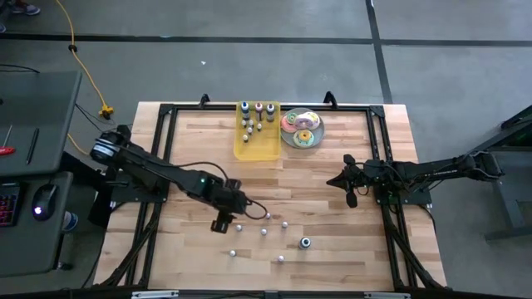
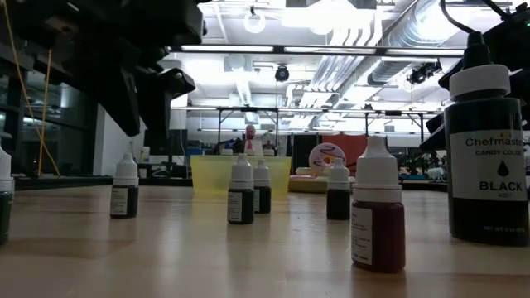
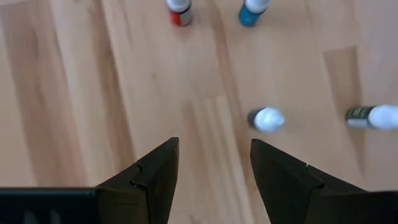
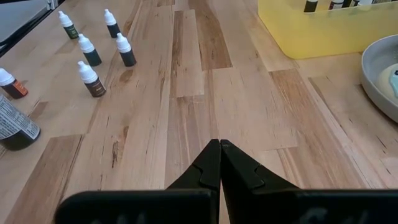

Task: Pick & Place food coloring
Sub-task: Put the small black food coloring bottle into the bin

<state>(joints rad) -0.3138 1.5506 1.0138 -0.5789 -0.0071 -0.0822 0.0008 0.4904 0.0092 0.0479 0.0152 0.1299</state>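
Several tiny food coloring bottles (image 1: 264,232) stand upright on their bases, scattered over the near middle of the wooden table; more of them stand in the yellow tray (image 1: 258,143) at the far edge. My left gripper (image 1: 224,223) hovers open above the loose group, just left of it. In the left wrist view its fingers (image 3: 214,146) point down at bare wood, with a white-capped bottle (image 3: 267,119) just beyond one fingertip and touching neither. My right gripper (image 1: 350,188) waits shut near the table's right side, touching nothing (image 4: 219,144).
A larger black bottle (image 1: 305,242) stands among the small ones near the table's near edge (image 2: 484,157). A plate of doughnuts (image 1: 301,129) sits right of the tray. A dark frame borders the table. Bare wood lies between the tray and the loose bottles.
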